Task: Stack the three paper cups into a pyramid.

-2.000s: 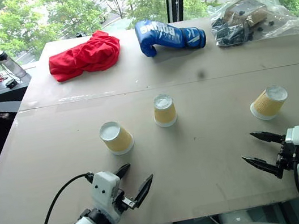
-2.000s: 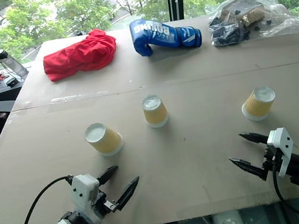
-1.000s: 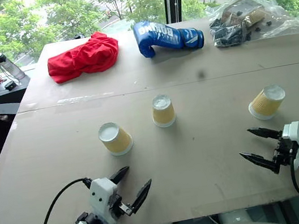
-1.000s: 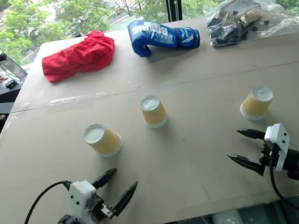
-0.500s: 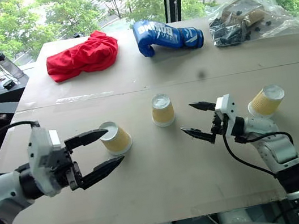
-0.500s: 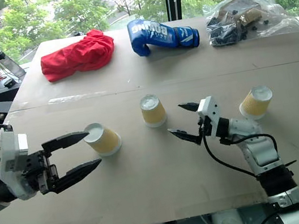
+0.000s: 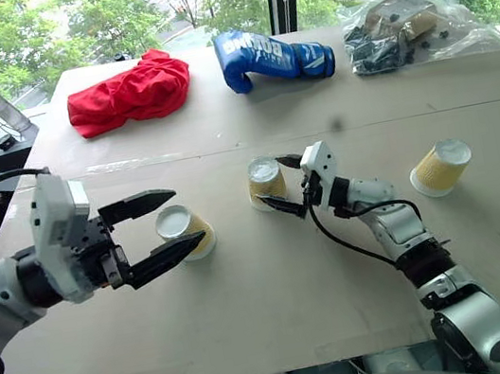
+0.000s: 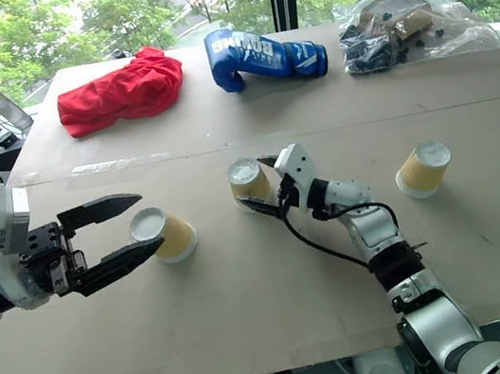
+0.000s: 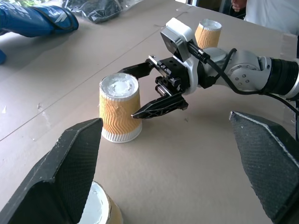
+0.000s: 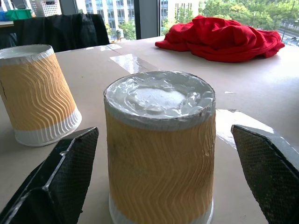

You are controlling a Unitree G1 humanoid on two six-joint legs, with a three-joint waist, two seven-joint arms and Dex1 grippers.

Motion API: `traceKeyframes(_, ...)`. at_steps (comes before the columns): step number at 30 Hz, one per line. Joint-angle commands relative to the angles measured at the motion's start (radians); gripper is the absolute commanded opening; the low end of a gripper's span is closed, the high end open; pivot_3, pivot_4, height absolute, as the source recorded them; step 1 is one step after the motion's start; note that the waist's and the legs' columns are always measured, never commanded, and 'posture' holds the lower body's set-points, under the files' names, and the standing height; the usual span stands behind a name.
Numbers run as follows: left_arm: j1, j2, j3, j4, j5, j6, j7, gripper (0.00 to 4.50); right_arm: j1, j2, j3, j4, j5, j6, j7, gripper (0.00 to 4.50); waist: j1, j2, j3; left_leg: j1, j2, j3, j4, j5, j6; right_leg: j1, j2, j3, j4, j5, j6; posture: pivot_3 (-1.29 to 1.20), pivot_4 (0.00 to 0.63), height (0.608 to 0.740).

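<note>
Now, three cups upside down on counter (image 7: 277,288), none stacked. Right claw (image 7: 280,183) wide open, fingers either side of middle cup (image 7: 267,182), not yet closed on it. Left claw (image 7: 166,228) open too, near left cup (image 7: 186,231), no grip. Third cup (image 7: 442,166) well apart on right. Red cloth (image 7: 126,90), blue boxing glove (image 7: 268,55) along far edge.

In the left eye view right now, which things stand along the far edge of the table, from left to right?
Red cloth → blue boxing glove → clear plastic bag of dark parts.
</note>
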Motion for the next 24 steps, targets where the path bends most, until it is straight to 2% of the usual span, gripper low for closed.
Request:
traceKeyframes(1, -0.051, -0.007, -0.004, -0.019, 0.0, -0.004, 0.031, 4.47, -0.032, 0.019, -0.011, 0.006, 0.006, -0.03, -0.005, 4.5, -0.003, 0.0, 0.0, 0.0, 0.0, 0.0, 0.0, 0.0, 0.0, 0.0, 0.0, 0.0, 0.0, 0.0, 0.0, 0.0, 0.15, 0.74)
traceKeyframes(2, -0.061, -0.009, -0.01, -0.018, 0.002, -0.001, 0.035, 4.47, -0.035, 0.021, -0.012, 0.011, 0.005, -0.034, -0.004, 4.5, -0.006, 0.0, 0.0, 0.0, 0.0, 0.0, 0.0, 0.0, 0.0, 0.0, 0.0, 0.0, 0.0, 0.0, 0.0, 0.0, 0.15, 0.74)
traceKeyframes(4, -0.073, -0.011, -0.02, -0.017, 0.011, 0.002, 0.038, 4.5, -0.033, 0.028, -0.015, 0.0, 0.021, -0.026, 0.008, 3.98, -0.009, 0.0, 0.0, 0.0, 0.0, 0.0, 0.0, 0.0, 0.0, 0.0, 0.0, 0.0, 0.0, 0.0, 0.0, 0.0, 0.15, 0.74)
traceKeyframes(7, -0.087, -0.014, -0.034, -0.015, 0.018, 0.003, 0.043, 4.5, -0.019, 0.026, -0.012, -0.032, 0.028, -0.016, 0.018, 2.78, -0.012, 0.0, 0.0, 0.0, 0.0, 0.0, 0.0, 0.0, 0.0, 0.0, 0.0, 0.001, 0.0, 0.0, 0.0, 0.0, 0.15, 0.74)
traceKeyframes(8, -0.089, -0.015, -0.037, -0.015, 0.019, 0.003, 0.042, 4.5, -0.015, 0.023, -0.013, -0.041, 0.028, -0.014, 0.019, 2.19, -0.012, 0.0, 0.0, 0.0, 0.0, 0.0, 0.0, 0.0, 0.0, -0.001, 0.0, 0.001, 0.001, 0.0, 0.0, 0.0, 0.15, 0.74)
traceKeyframes(10, -0.095, -0.016, -0.046, -0.015, 0.022, 0.003, 0.041, 4.5, -0.005, 0.013, -0.018, -0.063, 0.028, -0.007, 0.014, 1.67, -0.012, 0.0, 0.0, 0.0, 0.0, 0.0, -0.001, 0.0, 0.0, -0.002, 0.0, 0.001, 0.001, 0.0, 0.0, 0.0, 0.15, 0.74)
traceKeyframes(20, -0.195, -0.018, -0.138, -0.013, 0.009, 0.023, 0.046, 4.5, 0.103, -0.118, -0.101, -0.224, 0.042, 0.063, -0.031, 1.67, -0.006, -0.001, 0.0, -0.001, 0.0, 0.0, -0.001, 0.0, 0.0, -0.002, -0.001, 0.001, 0.001, 0.0, 0.0, 0.0, 0.15, 0.74)
traceKeyframes(22, -0.215, -0.019, -0.16, -0.004, 0.016, 0.022, 0.039, 4.5, 0.111, -0.136, -0.109, -0.226, 0.043, 0.073, -0.036, 2.67, -0.01, -0.001, 0.0, -0.001, 0.0, 0.001, -0.001, 0.0, 0.0, -0.002, -0.001, 0.002, 0.001, 0.0, 0.0, 0.0, 0.15, 0.74)
traceKeyframes(23, -0.225, -0.019, -0.17, 0.001, 0.018, 0.021, 0.033, 4.5, 0.113, -0.142, -0.113, -0.226, 0.044, 0.078, -0.035, 2.95, -0.013, -0.001, 0.0, 0.0, 0.0, 0.002, -0.001, 0.0, 0.0, -0.002, 0.0, 0.003, 0.001, 0.0, 0.0, 0.0, 0.15, 0.74)
traceKeyframes(24, -0.231, -0.018, -0.176, 0.005, 0.02, 0.02, 0.028, 4.5, 0.115, -0.146, -0.115, -0.228, 0.045, 0.082, -0.035, 3.46, -0.013, -0.001, 0.0, 0.0, 0.0, 0.002, -0.001, 0.0, 0.0, -0.002, 0.001, 0.003, 0.001, 0.0, 0.0, 0.0, 0.15, 0.74)
